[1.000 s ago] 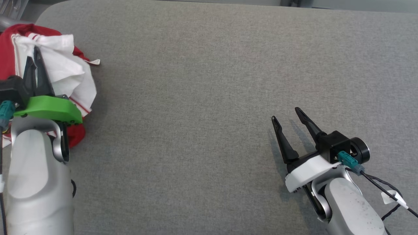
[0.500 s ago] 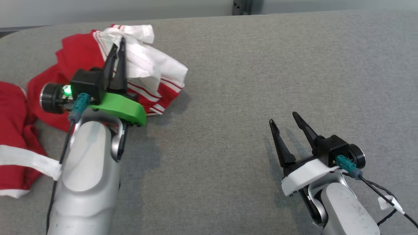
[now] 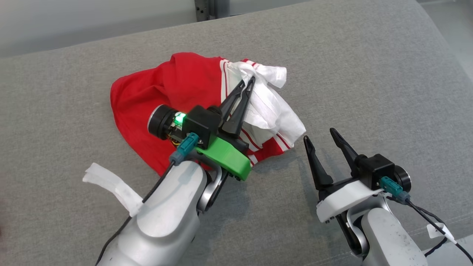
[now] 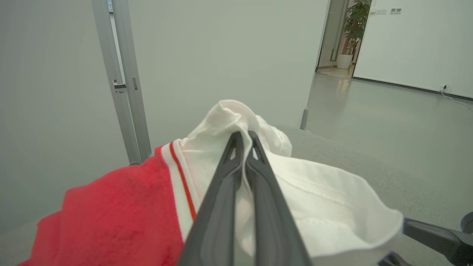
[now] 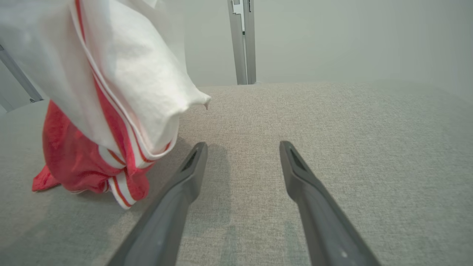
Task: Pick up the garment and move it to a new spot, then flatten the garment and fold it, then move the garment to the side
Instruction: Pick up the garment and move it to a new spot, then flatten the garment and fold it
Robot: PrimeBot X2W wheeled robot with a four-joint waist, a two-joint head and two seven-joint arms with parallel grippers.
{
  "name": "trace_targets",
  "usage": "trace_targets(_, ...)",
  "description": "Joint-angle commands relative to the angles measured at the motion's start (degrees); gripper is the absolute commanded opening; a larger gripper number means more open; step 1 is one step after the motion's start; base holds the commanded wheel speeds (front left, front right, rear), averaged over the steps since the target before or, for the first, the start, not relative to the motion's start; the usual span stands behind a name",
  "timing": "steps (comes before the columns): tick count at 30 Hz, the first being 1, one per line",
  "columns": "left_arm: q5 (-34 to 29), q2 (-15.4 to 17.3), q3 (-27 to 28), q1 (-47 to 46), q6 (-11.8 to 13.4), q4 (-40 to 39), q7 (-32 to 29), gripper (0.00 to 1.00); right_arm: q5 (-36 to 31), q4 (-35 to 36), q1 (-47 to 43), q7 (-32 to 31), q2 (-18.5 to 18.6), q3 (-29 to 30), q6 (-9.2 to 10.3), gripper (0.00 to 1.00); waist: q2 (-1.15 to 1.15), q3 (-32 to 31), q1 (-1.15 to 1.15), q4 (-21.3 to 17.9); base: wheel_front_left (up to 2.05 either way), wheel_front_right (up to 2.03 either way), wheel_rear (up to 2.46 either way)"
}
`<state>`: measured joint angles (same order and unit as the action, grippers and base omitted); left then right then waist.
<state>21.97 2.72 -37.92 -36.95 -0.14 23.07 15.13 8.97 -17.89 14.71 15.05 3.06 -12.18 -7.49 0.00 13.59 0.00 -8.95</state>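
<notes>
A crumpled red garment [image 3: 166, 92] with white panels and red stripes hangs bunched over the grey padded table [image 3: 369, 74], its lower folds resting on the surface. My left gripper [image 3: 247, 82] is shut on a white fold near the top of the bundle; the left wrist view shows white cloth [image 4: 236, 122] pinched between the closed fingertips. My right gripper [image 3: 319, 133] stands open just right of the garment's lower hem, nothing between its fingers. Seen from the right wrist, the garment [image 5: 122, 92] hangs at upper left, apart from the open fingers [image 5: 192, 166].
A loose white strip [image 3: 111, 183] lies by my left forearm. The table's rounded right edge [image 3: 451, 62] drops to the floor. A metal door frame [image 5: 242, 40] and pale wall stand behind the table. Bare grey surface stretches to the right of the garment.
The camera has swung right. My left gripper has carried the garment to the right, toward the right gripper. The right gripper has kept its pose, open.
</notes>
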Motion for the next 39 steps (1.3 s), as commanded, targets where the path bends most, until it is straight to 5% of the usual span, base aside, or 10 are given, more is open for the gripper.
trace_targets(1,0.79,0.35,-0.97,0.86,0.95,-0.01,0.03,0.0,0.1,0.21,-0.08,0.19,-0.01,0.21,-0.01,1.0,0.0,0.25,0.0,-1.98,0.0,0.0,0.0)
trace_targets(2,0.95,0.36,-1.52,0.96,1.44,0.07,0.03,0.12,0.14,0.23,-0.07,0.19,-0.03,0.27,-0.01,1.0,0.0,0.26,0.0,-2.13,0.0,0.0,0.0)
trace_targets(3,1.15,0.35,-1.89,1.17,1.95,0.33,0.04,0.91,0.17,0.32,-0.08,0.19,-0.08,0.35,-0.01,1.0,0.0,0.25,0.0,-2.23,0.0,0.0,0.0)
trace_targets(4,1.06,0.34,-2.06,1.39,2.39,0.73,0.03,1.0,0.18,0.4,-0.16,0.19,-0.09,0.54,-0.01,1.0,0.0,0.22,0.0,-2.22,0.0,0.0,0.0)
trace_targets(13,-2.64,0.32,5.12,6.02,4.15,2.68,0.02,1.0,-0.72,0.87,-1.42,0.19,-0.11,1.9,-0.01,1.0,0.0,-1.44,0.0,0.76,0.0,0.0,0.0)
trace_targets(32,-10.82,0.46,31.04,29.38,3.4,-4.51,0.0,1.0,-0.85,-1.11,-5.77,0.19,-0.1,0.9,-0.01,1.0,0.0,-10.21,0.0,5.67,0.0,0.0,0.0)
trace_targets(39,-12.59,0.23,35.47,37.05,2.76,-8.81,0.0,1.0,-0.36,-1.27,-7.92,0.19,-0.09,1.18,-0.01,1.0,0.0,-12.36,0.0,5.95,0.0,0.0,0.0)
